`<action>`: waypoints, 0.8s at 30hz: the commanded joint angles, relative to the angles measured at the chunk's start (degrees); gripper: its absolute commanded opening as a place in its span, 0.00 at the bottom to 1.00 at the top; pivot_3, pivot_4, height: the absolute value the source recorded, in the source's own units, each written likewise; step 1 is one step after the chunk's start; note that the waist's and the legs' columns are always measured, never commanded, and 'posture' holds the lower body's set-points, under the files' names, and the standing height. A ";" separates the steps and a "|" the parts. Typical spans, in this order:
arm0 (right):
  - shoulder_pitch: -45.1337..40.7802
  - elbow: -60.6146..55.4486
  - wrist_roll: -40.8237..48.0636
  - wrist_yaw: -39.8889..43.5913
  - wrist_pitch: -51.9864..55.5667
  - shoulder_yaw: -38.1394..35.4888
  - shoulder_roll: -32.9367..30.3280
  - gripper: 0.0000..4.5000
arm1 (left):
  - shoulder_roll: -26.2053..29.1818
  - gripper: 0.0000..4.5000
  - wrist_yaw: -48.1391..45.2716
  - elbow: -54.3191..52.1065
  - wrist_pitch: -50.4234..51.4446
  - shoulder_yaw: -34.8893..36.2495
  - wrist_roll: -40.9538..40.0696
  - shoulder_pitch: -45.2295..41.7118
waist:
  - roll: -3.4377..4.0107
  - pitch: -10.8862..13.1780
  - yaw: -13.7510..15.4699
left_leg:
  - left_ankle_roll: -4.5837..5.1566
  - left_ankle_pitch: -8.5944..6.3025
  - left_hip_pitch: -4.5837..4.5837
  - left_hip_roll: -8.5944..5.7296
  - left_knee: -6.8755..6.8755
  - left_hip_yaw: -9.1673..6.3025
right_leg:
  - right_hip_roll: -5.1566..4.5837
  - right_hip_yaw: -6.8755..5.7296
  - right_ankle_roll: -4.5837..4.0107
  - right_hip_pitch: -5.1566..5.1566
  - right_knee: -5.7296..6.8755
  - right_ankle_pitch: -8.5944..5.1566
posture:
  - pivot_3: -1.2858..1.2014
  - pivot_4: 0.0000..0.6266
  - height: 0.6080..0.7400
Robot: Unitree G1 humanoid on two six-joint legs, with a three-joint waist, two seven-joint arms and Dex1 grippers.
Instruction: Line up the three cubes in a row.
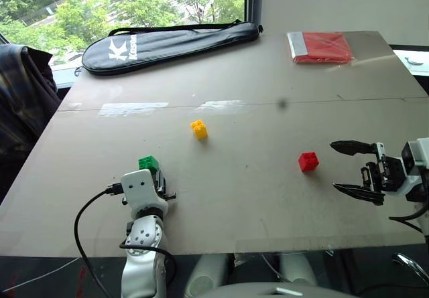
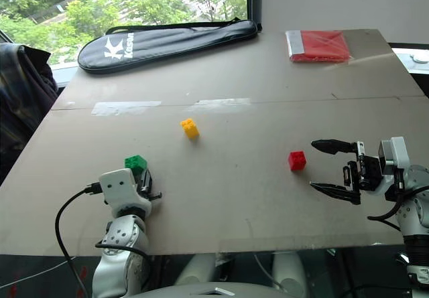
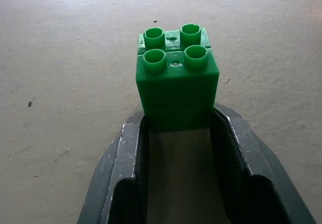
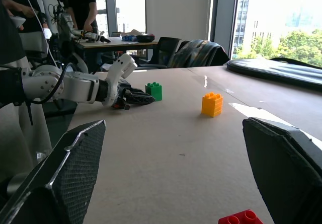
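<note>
Left end effector point(image 3: 178, 133) is pinching the green cube point(image 3: 176, 80): in the left wrist view both black fingers point(image 3: 128, 153) are pressing on the cube's lower sides, and the cube is sitting on the table point(image 1: 255, 197) near the front left edge. Grip looks made, lift not yet started as far as I can judge.

Right end effector point(image 1: 358, 171) is hanging spread wide at the right side, pinching nothing. Red cube point(image 1: 308, 161) is sitting just beside its fingertips, apart from them.

Yellow cube point(image 1: 199, 128) is sitting farther back, roughly mid-table, well apart from the other two.

Progress: early. The three cubes are forming a loose triangle, not a row. None is touching another. Green is the one in hand now; my read is that at least one cube needs moving, probably two, before anything is lining up. Yellow and red are looking untouched.

Count:
- cubes: three (one green, one yellow, one red), all studded tops up
- end effectors: two, one clamped, one spread
- black racket bag point(image 1: 171, 43): one, lying along the far left edge
- flat red packet point(image 1: 320, 47): one, far right corner
- pale tape patches point(image 1: 133, 108): two, across the middle

Right wrist view is also showing people in the room beyond the table.
</note>
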 commanded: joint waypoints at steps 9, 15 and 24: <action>0.01 -0.85 -0.15 2.46 -0.75 -1.94 1.14 1.00 | 9.31 0.26 -13.16 1.83 -0.50 -0.76 -4.53 0.16 | -0.01 0.01 -0.08 | -0.03 0.02 0.13 0.01 0.00 0.01 | 0.02 0.04 -0.02 0.00 0.24 -0.02 | 0.52 0.24 0.94; 0.19 0.06 -0.60 2.13 -0.65 -2.36 0.82 1.00 | 27.12 0.26 -38.95 8.34 -9.71 -5.06 -10.19 -6.94 | -0.10 0.06 0.11 | -0.09 0.06 0.14 -0.02 0.01 -0.01 | -0.01 0.00 -0.03 0.00 0.31 -0.02 | 0.52 0.24 0.94; 1.30 1.71 -3.35 0.04 -0.52 -3.51 -0.20 1.00 | 33.38 0.26 -63.35 17.39 -13.78 -17.29 -14.60 -24.72 | -0.12 0.08 -0.34 | -0.23 0.14 0.06 -0.02 -0.01 -0.02 | 0.01 0.04 -0.06 -0.13 0.32 0.00 | 0.52 0.24 0.94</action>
